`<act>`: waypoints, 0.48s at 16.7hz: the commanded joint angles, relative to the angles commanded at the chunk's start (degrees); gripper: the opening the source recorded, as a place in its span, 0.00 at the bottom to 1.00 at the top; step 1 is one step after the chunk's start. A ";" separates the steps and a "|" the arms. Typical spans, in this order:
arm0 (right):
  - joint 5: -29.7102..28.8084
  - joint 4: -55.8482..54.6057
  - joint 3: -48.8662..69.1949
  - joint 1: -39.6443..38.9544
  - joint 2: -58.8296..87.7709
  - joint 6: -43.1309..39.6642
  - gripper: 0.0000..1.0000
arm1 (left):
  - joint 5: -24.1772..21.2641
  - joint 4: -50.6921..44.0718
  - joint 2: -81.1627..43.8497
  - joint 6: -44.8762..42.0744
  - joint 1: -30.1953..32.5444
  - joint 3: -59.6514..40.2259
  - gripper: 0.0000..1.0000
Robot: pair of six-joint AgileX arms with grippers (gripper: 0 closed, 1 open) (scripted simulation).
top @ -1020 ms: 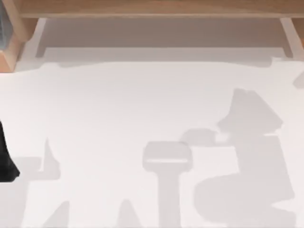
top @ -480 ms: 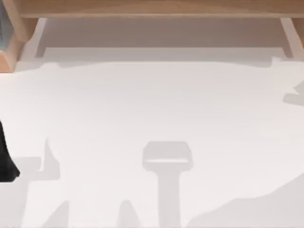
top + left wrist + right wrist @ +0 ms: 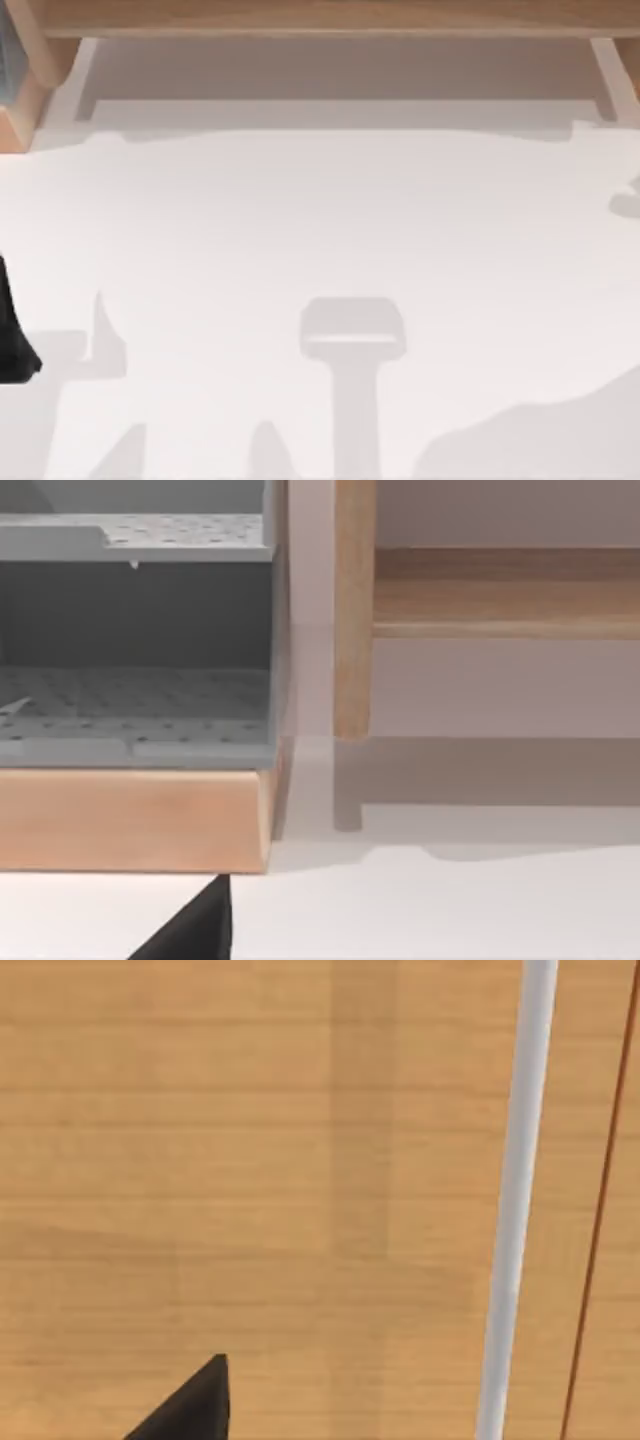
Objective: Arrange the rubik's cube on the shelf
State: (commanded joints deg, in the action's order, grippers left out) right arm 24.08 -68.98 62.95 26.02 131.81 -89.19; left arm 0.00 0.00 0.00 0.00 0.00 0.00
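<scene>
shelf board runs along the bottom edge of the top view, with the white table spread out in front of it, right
Not quite. In the top view the shelf board runs along the top edge, not the bottom. The white table does spread out in front of it, as you said.

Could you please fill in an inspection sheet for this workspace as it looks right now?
Surface: white table, shadows across it.
Job's things: shelf, light-brown board along the table's far edge; close wood grain with a pale upright in the right wrist view.
Clutter: grey perforated rack on a wooden base beside the shelf's side support.
Grippers: left arm parked at the table's left edge; a dark tip in each wrist view.
Cables: nothing seen.
Surroundings: nothing seen.
</scene>
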 joint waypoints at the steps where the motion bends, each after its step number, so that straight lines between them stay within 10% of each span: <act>1: -0.16 0.29 0.68 -0.06 0.25 -0.04 1.00 | 0.00 0.00 0.00 0.00 0.00 0.00 1.00; 8: -1.25 3.41 6.62 -1.06 3.03 -0.10 1.00 | 0.00 0.00 0.00 0.00 0.00 0.00 1.00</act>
State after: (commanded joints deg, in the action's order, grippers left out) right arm 22.83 -65.56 69.57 24.96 134.84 -89.29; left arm 0.00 0.00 0.00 0.00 0.00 0.00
